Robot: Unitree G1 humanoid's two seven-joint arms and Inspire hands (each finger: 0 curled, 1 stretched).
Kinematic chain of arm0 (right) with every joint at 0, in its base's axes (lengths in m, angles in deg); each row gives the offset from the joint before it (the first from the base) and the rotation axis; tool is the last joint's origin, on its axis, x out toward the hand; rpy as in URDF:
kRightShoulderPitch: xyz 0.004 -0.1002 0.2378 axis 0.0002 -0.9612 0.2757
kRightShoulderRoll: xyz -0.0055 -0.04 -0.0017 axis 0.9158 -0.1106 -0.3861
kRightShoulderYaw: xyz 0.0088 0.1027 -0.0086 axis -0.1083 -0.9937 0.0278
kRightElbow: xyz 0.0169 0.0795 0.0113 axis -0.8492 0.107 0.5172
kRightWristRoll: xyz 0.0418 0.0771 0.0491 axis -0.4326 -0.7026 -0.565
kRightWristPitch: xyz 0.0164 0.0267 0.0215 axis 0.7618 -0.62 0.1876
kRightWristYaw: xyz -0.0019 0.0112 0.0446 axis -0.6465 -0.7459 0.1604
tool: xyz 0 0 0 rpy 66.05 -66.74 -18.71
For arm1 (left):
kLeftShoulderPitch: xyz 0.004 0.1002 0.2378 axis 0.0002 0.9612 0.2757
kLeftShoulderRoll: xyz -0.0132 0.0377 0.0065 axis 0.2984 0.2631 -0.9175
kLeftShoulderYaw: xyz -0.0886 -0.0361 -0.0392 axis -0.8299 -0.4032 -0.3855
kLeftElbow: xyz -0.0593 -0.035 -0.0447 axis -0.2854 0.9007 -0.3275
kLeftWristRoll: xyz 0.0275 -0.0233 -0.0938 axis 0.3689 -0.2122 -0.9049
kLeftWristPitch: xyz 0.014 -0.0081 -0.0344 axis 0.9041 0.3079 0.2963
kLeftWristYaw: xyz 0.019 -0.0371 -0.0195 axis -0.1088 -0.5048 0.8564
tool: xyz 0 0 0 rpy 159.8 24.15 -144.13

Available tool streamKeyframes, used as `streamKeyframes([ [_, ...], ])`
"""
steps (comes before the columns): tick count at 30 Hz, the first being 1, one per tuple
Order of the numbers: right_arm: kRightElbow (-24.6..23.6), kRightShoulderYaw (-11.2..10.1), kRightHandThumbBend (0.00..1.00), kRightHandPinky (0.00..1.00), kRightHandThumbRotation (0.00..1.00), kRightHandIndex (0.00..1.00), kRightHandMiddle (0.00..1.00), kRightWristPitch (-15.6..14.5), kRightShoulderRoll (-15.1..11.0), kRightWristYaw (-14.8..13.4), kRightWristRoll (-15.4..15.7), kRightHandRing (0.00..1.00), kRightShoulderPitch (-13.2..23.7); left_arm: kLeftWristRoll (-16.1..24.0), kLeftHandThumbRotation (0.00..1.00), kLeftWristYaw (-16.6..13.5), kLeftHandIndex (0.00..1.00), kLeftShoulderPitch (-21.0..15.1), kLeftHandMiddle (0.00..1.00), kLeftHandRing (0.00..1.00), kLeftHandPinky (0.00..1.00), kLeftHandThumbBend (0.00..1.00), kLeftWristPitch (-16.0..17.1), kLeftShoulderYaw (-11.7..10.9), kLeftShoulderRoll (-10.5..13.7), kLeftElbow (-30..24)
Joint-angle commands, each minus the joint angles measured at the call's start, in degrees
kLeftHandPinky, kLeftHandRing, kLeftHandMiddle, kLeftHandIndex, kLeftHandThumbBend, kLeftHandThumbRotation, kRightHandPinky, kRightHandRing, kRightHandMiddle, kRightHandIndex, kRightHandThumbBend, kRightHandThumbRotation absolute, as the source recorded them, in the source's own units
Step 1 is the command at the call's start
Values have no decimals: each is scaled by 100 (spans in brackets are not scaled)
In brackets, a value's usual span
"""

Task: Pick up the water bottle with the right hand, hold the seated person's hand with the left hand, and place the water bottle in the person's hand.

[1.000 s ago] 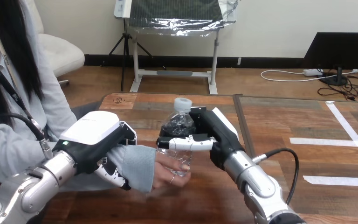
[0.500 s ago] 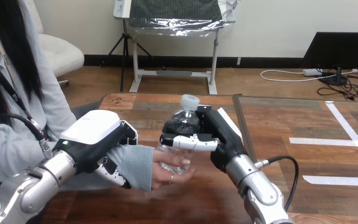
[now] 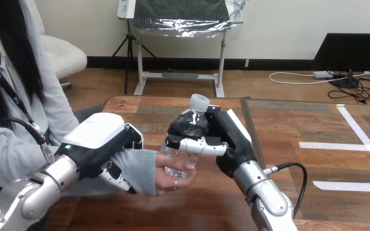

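Water bottle (image 3: 187, 132), gripped in my right robot hand (image 3: 229, 137) just above person's hand (image 3: 171, 171); left robot hand (image 3: 99, 144) curled round wrist (image 3: 139, 166); early release risks toppling.

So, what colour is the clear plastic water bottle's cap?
The water bottle has a pale grey cap; the head view shows it best.

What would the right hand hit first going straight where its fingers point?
Likely my left robot hand, to the left of the water bottle that the right hand grips. It points to the view's left; depth is unclear.
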Motion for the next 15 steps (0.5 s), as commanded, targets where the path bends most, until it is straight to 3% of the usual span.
streamKeyframes([
  [1,-686,55,80,21,0,35,33,250,263,215,-177,25,305,-143,0,-354,33,-941,31,25,24,86,1,-172,-195,-56],
  [15,-597,-2,82,22,0,35,33,110,208,196,-228,26,393,-113,0,-474,34,-971,32,26,24,87,57,-140,-230,67],
])
